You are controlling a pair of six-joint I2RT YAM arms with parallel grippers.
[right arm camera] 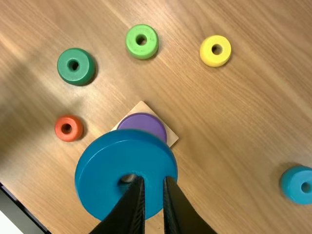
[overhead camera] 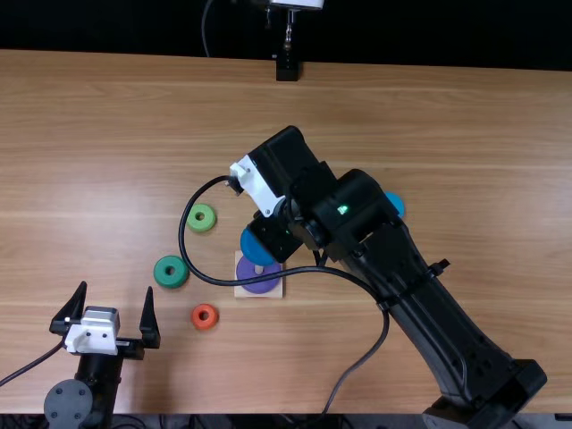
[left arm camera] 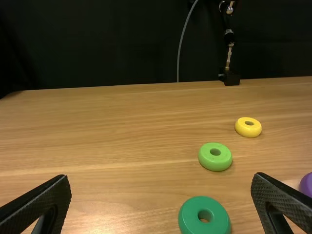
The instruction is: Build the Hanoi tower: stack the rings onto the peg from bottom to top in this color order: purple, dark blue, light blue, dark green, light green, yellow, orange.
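My right gripper [overhead camera: 275,238] is over the wooden base [overhead camera: 279,291]. In the right wrist view that gripper [right arm camera: 154,179] is shut on the rim of the dark blue ring [right arm camera: 102,170], held above the base, partly covering the purple ring [right arm camera: 144,123]. The purple ring [overhead camera: 259,284] lies on the base around the peg. My left gripper [overhead camera: 116,289] stands open and empty at the lower left; its own view shows the gripper [left arm camera: 161,179] with fingers wide apart. Loose on the table are the dark green [overhead camera: 171,272], light green [overhead camera: 201,217], orange [overhead camera: 205,316], light blue [overhead camera: 395,204] and yellow [right arm camera: 215,50] rings.
The right arm stretches diagonally over the table [overhead camera: 107,134] from the lower right, its cable looping around the base area. A black stand [overhead camera: 287,70] is at the far edge. Bare wood lies between the left gripper and the dark green ring.
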